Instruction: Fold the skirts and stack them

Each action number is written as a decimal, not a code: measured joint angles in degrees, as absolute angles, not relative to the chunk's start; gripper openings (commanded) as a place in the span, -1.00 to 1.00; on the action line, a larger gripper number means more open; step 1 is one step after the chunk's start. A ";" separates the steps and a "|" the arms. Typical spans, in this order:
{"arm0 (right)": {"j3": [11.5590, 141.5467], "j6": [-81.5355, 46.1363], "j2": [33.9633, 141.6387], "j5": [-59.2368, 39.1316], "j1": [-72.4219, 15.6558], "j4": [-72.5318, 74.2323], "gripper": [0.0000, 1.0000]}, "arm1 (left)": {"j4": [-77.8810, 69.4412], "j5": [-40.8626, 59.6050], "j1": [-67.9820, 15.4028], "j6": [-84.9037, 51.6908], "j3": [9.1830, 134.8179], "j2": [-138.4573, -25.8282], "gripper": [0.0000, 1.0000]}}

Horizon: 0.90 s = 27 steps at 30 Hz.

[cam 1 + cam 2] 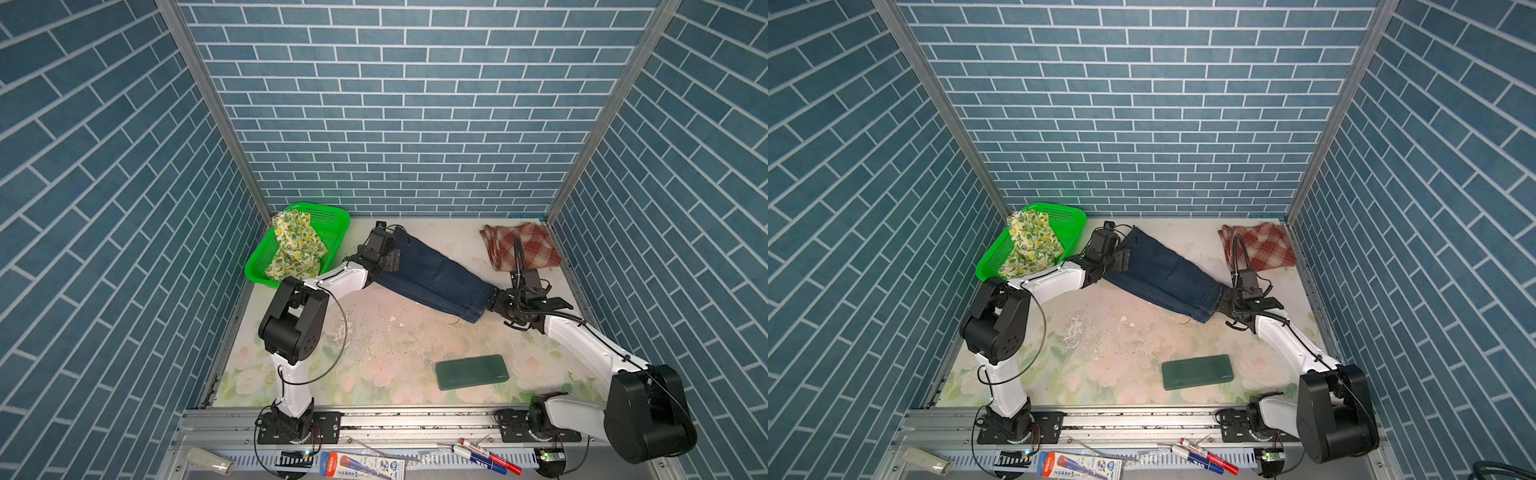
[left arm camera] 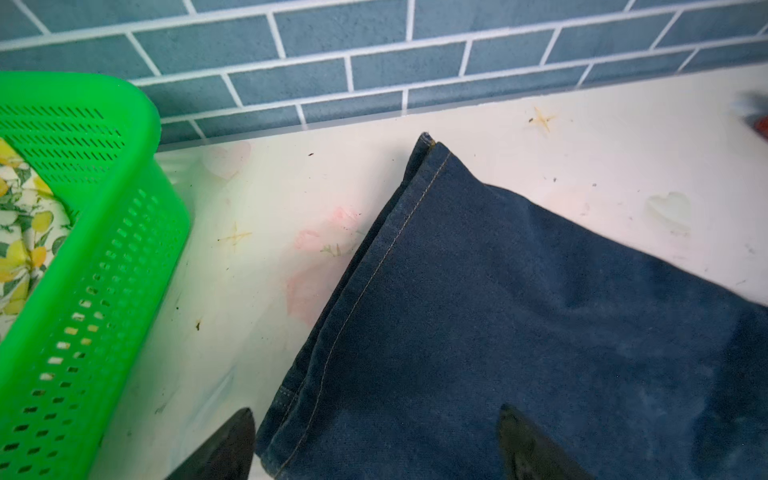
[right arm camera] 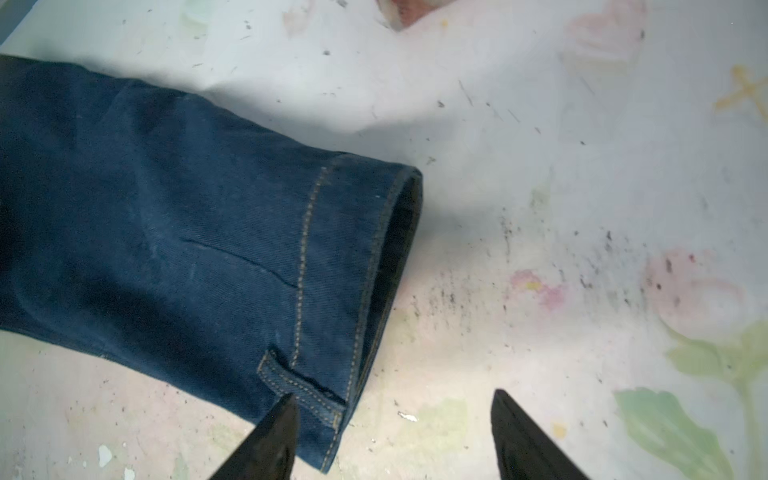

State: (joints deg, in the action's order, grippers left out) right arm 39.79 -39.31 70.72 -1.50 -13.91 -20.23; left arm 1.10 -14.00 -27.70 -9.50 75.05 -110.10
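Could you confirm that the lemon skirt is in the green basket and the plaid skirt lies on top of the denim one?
Not quite: the plaid skirt lies apart from the denim skirt, in the far right corner of the table, as both top views show. The lemon skirt is indeed in the green basket.

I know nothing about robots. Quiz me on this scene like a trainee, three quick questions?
1. True or false: the lemon-print skirt lies in the green basket.
2. What stretches between the left claw and the right claw? A towel, B denim skirt, C jacket.
3. Fill in: both claws stand ___.
Key: 1 true; 2 B; 3 open.
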 measured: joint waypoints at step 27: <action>35.22 -56.88 87.94 -16.51 -11.33 8.27 0.04 | 19.79 -12.10 -24.27 -6.72 98.56 -129.78 0.58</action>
